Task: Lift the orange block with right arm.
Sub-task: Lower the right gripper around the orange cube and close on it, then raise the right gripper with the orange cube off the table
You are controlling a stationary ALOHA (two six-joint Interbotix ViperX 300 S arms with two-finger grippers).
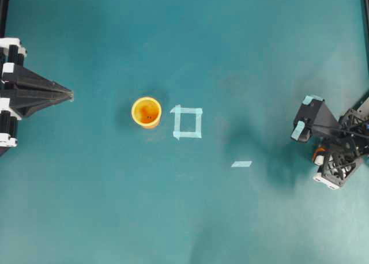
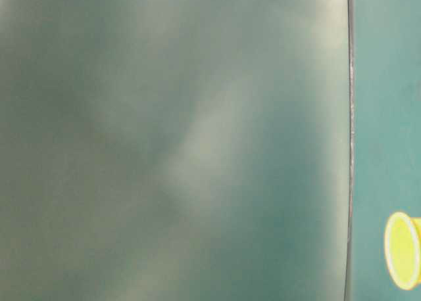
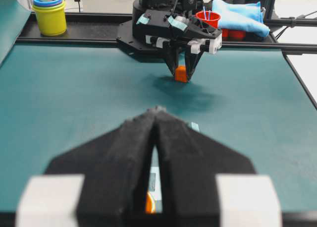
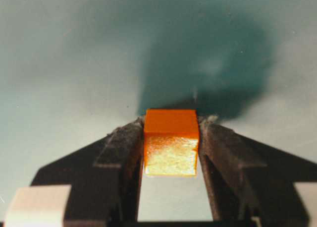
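Orange block (image 4: pixel 171 138) sits pinched between the right tool's (image 4: pixel 171 130) narrowly spread fingers.

Overhead view looks straight down on the teal tabletop (image 1: pixel 104 206), arms at either edge. Table-level view sits very close, mostly blurred, catching the round yellow-orange cup (image 2: pixel 402 250) at its right edge; the overhead shares it (image 1: pixel 146 112). Left wrist view faces across the table toward the opposite arm. Right wrist view looks closely along its own fingers.
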